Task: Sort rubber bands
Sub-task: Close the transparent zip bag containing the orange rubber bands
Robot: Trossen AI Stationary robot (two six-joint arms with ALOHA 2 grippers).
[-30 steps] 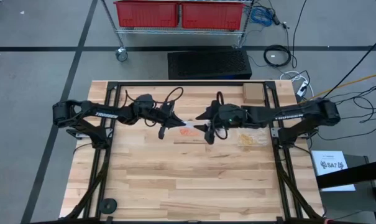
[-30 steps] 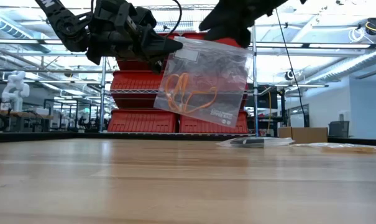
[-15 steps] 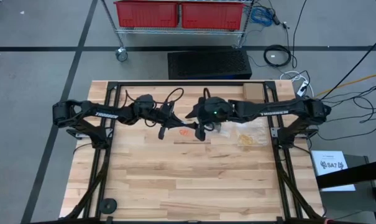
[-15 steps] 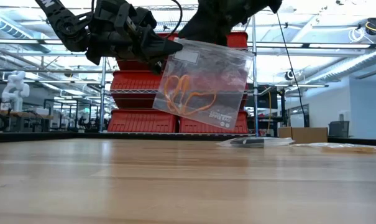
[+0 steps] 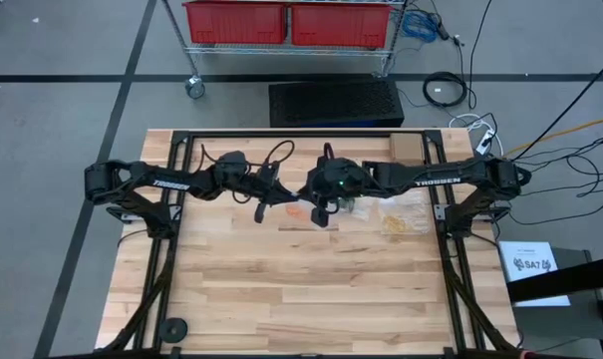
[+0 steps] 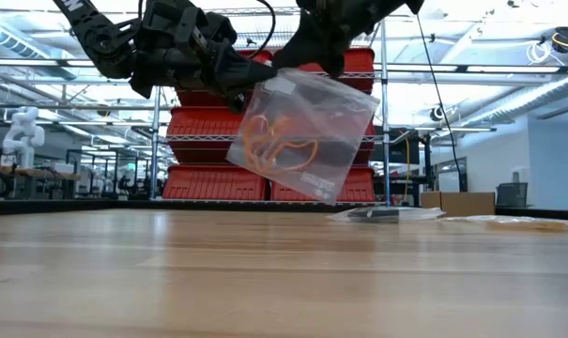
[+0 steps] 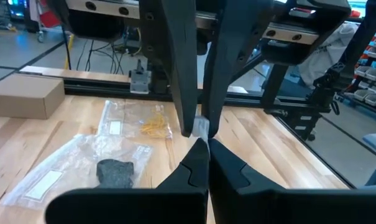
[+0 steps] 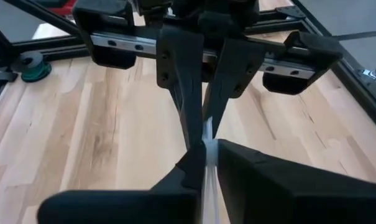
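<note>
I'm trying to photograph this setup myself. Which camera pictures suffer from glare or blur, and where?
Low view: bright ceiling lights behind leave both arms near-silhouettes, though the clear bag with orange rubber bands reads fine; the near tabletop is soft. Left wrist view: the near fingers are blurred, the bags on the table sharper. High view: evenly lit, no glare.

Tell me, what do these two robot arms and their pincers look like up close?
Both are dark, nearly black jointed arms with white lettering along one segment and loose black cables looping near the wrists. The left gripper and the right gripper each end in two flat, tapering black fingers on a crossbar with a silver rail. A small green light glows on the right arm.
</note>
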